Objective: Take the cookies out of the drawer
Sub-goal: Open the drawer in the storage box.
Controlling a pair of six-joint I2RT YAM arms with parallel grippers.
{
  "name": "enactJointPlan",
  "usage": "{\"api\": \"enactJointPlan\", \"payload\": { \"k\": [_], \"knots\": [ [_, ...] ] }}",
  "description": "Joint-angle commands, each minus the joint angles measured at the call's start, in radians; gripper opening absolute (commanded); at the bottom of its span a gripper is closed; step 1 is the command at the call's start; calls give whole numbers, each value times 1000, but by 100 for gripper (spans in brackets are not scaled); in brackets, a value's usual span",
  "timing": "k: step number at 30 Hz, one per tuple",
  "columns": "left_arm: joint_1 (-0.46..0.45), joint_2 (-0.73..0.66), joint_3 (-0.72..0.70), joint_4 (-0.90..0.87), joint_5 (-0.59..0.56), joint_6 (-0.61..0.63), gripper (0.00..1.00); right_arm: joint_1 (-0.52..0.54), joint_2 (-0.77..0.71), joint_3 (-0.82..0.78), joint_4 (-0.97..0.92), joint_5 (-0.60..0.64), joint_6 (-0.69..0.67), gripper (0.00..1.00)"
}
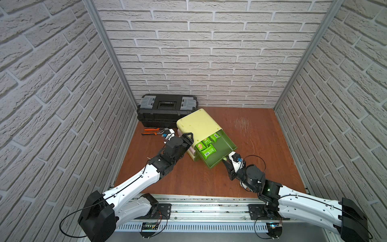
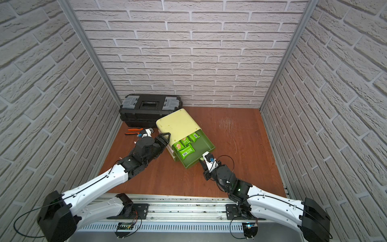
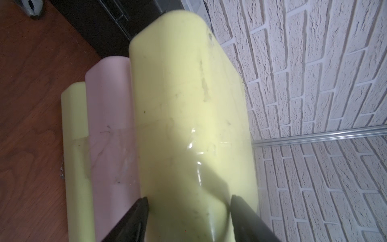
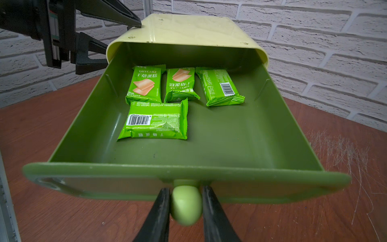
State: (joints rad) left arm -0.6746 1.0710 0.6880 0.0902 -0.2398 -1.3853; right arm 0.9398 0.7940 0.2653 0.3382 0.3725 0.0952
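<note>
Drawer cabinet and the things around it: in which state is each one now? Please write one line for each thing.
Drawer, pulled far out, open.
Cookies, four green packets, sealed, lying inside the drawer.
Right pincer, shut on the drawer's knob.
Left pincer, jaws wide, clamped around the yellow top tier of the cabinet.
Toolbox, lid shut.
Pliers, lying flat on the table.

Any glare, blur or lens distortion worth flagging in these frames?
Left wrist view: glare streaks on the clear tape across the pale yellow plastic drawer cabinet. Right wrist view: the round green drawer knob is soft, the bright green cookie packets sharp. Both top views: brick walls bow outward.
</note>
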Motion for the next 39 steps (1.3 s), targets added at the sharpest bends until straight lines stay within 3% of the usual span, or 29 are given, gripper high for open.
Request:
{"api": "enactJointPlan", "payload": {
  "k": [1,8,12,16,21,26,31,35,39],
  "knots": [
    [-4,-2,25,37,-15,4,67,-1,-1,25,-3,13,18,33],
    [-6,-10,19,37,-14,4,68,1,-73,73,-179,24,32,57],
    [-5,-23,13,33,-18,6,70,0,-130,152,-409,18,58,68],
    [-6,-49,7,12,-25,9,74,0,-173,278,-687,-26,94,70],
    [-5,-91,-4,-17,-22,19,80,0,-175,465,-883,-72,73,70],
    [-6,-152,-17,-90,-42,36,82,-3,19,733,-1033,-142,-106,71],
    [-1,-232,-60,-130,-62,49,82,-64,262,1040,-1189,-310,-357,70],
    [7,-279,-87,-130,-32,67,82,-118,387,1172,-1252,-437,-559,70],
    [12,-320,-103,-140,8,86,81,-121,487,1253,-1328,-519,-848,72]
  ]
}}
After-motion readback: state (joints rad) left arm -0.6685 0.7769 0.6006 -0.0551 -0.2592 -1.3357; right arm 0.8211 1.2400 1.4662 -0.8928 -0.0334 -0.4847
